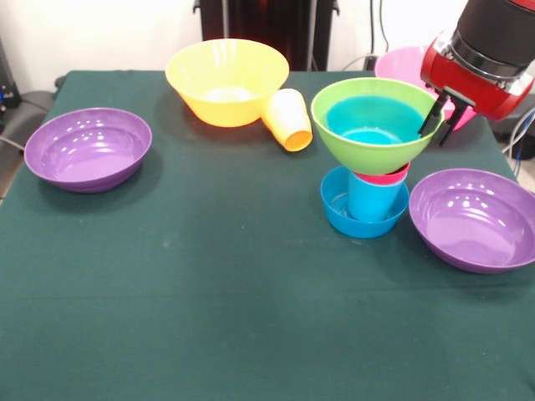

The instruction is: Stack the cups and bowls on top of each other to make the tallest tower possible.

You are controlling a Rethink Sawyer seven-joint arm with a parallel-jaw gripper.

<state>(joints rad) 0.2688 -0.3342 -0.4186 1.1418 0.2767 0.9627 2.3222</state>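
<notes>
The tower stands right of centre. A small blue bowl [338,213] is lowest, with the blue cup [374,202] upright in it. The red cup [386,177] shows only as a rim above that. The lime green bowl [368,149] sits on top, slightly tilted, with the second small blue bowl [368,117] nested inside. My gripper [436,127] is down at the green bowl's right rim. The yellow-orange cup [288,119] lies on its side against the large orange-yellow bowl [227,79].
One wide purple bowl [88,149] sits at the left and another [475,219] at the right, close to the tower's base. The large pink bowl [399,63] is at the back right, partly behind my arm and the green bowl.
</notes>
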